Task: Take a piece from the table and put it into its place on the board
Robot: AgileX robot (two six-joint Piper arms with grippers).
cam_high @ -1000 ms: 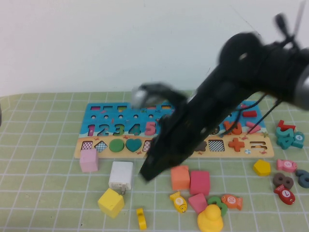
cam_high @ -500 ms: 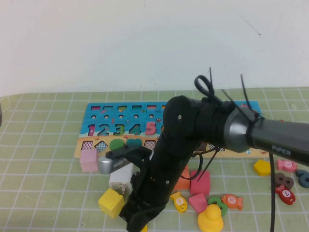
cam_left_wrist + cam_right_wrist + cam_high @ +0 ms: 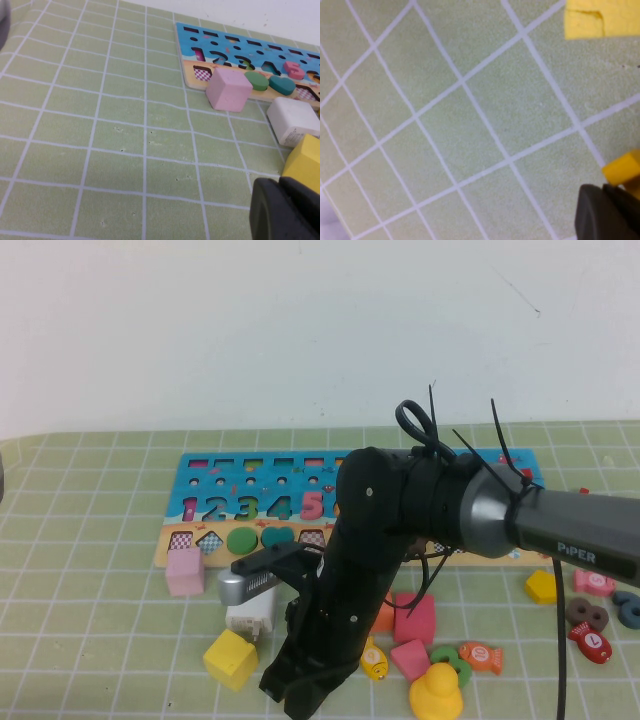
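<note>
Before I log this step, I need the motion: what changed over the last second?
The right gripper swung off the board and down to the near edge of the table; it is shut, tip at the yellow 6, which it hides in the high view. No grip shows. The left gripper hangs high, left of the blocks. Board and blocks unmoved.

Pink cube (image 3: 184,571), yellow duck (image 3: 436,693).

Yellow piece (image 3: 623,170) on table (image 3: 445,125), near board (image 3: 215,502).
</note>
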